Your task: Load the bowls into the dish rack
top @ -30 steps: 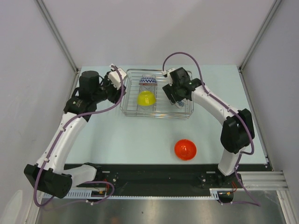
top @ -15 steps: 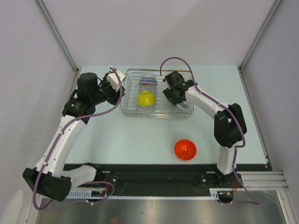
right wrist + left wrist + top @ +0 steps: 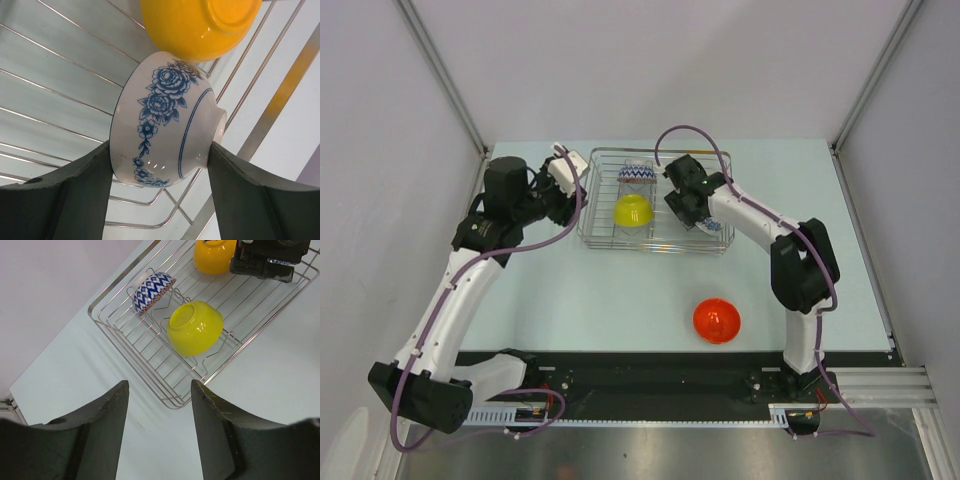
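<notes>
Right gripper [image 3: 160,155] pinches the white bowl [image 3: 165,115], tilted inside the rack [image 3: 600,200], just beside the orange bowl [image 3: 200,25]. Released carelessly, it could topple or knock that neighbour. Left gripper [image 3: 157,390] hangs spread, empty.

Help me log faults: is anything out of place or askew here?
The red bowl sits alone on the table, outside the dish rack. Nothing looks spilled or damaged.

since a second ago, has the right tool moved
Yes. The right tool, gripping the white bowl, has moved slightly down into the dish rack.
</notes>
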`<state>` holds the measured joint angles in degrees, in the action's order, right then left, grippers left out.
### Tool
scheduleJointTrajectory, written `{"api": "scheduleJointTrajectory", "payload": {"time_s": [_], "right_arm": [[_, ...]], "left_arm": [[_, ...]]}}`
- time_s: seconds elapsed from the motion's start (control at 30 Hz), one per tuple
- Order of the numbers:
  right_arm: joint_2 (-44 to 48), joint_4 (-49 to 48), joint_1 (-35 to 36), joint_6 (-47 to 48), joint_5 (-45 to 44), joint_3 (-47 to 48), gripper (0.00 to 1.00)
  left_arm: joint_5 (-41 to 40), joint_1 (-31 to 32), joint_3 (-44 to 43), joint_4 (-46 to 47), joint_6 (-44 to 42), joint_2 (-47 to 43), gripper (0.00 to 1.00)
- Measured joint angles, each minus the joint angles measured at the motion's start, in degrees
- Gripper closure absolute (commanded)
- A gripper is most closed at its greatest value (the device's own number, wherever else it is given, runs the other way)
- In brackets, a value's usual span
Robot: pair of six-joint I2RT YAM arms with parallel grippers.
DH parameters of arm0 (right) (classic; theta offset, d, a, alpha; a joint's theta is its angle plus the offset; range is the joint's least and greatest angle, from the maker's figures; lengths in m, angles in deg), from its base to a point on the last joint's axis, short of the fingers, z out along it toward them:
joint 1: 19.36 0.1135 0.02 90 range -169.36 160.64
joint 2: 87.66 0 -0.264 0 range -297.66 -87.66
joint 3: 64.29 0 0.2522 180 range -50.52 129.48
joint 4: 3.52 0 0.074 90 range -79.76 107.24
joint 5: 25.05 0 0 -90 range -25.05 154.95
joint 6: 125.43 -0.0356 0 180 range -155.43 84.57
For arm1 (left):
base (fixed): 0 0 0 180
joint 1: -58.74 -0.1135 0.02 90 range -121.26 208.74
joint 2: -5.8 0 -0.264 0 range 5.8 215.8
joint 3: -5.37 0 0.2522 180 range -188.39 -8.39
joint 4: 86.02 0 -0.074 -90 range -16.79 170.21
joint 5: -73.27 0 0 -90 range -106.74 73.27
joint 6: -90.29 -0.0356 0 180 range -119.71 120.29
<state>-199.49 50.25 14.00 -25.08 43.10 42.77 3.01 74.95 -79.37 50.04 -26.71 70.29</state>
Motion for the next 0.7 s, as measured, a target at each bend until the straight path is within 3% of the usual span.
{"api": "scheduleJointTrajectory", "payload": {"time_s": [0.7], "right_arm": [[-7.17,-3.67,6.99,1.33,-16.63,1.11,1.00]], "left_arm": [[1.33,-0.28,-0.02,-0.81,-0.55,-2.05,0.42]]}}
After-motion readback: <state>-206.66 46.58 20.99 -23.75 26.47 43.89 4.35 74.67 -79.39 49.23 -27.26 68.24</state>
